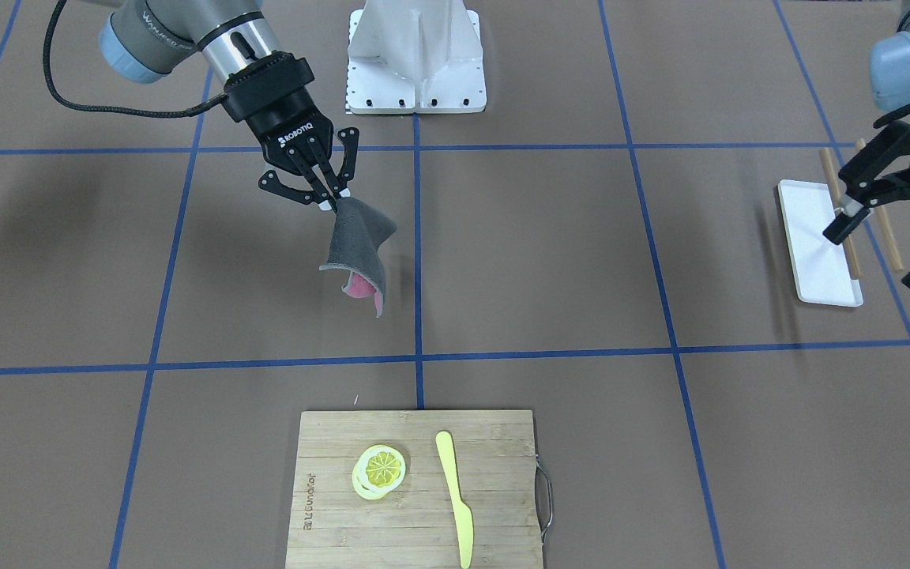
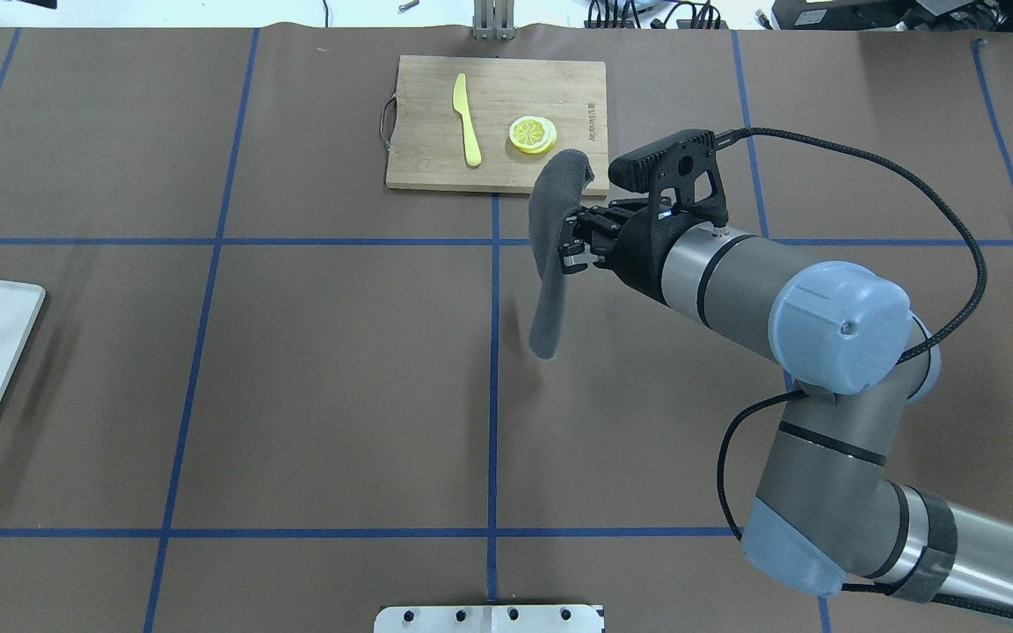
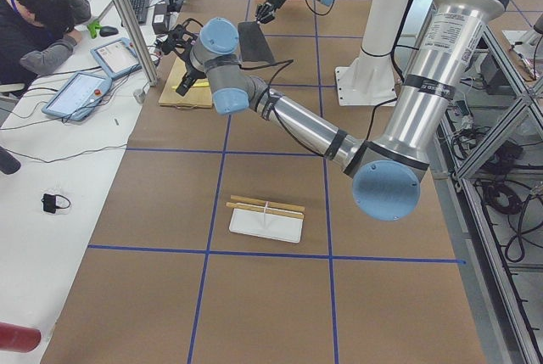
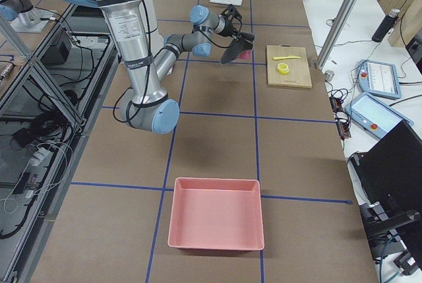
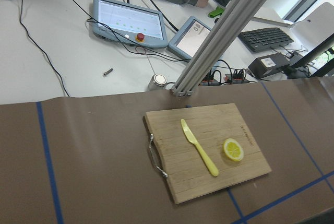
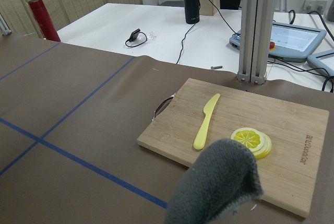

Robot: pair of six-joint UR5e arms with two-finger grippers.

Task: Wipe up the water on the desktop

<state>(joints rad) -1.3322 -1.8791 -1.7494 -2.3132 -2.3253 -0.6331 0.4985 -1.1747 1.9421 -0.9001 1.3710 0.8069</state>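
1. The right gripper (image 1: 329, 197) has its fingers pinched together on one edge of a grey cloth (image 1: 356, 245). The cloth hangs down from them in a loose fold, with a pink underside showing at its lower end.
2. In the right-side view the cloth appears raised above the desktop (image 1: 542, 253), the brown surface crossed by blue tape lines. It hangs near the central tape crossing, on the robot's right of the middle line.
3. The left gripper (image 1: 885, 249) stands well apart at the other end of the table. Its fingers are spread wide and hold nothing.
4. Below the left gripper lies a white-based rack (image 1: 814, 253) with two wooden bars held up on it.
5. Beyond the cloth, at the table's far edge from the robot, sits a bamboo cutting board (image 1: 329, 458). A yellow knife (image 1: 455, 498) and lemon slices (image 1: 380, 472) lie on it side by side.
6. A pink bin (image 4: 216, 220) rests on the desktop at the robot's right end, far from both grippers.
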